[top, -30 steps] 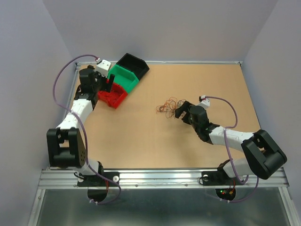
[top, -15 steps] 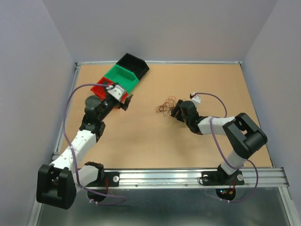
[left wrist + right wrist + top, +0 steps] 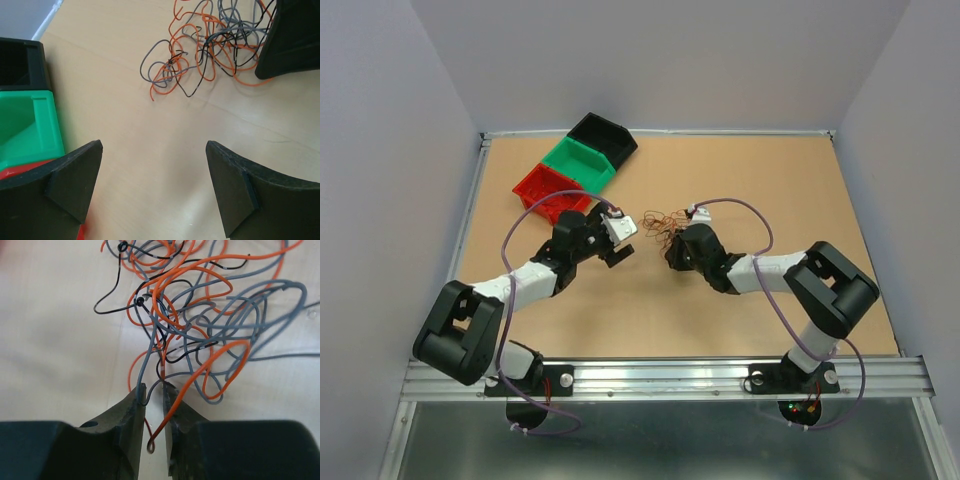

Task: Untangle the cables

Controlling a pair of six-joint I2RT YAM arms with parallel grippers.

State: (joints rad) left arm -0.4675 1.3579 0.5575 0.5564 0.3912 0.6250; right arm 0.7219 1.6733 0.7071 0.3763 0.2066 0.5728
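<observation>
Your top view overlooks the whole bench (image 3: 770,190) from behind the arm bases (image 3: 530,375). Both wrist views face the cables (image 3: 172,64) from opposite sides, the right much nearer.

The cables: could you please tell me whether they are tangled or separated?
Tangled. The cables lie in one clump, orange, grey and black strands looping over and through one another.

the cables (image 3: 197,320) look like wire in smooth, slightly glossy plastic sheathing. the table (image 3: 740,180) is pale, matt wood-like board. the green bin (image 3: 25,125) is smooth plastic; the left gripper (image 3: 152,185) has matt black fingers (image 3: 75,172).
</observation>
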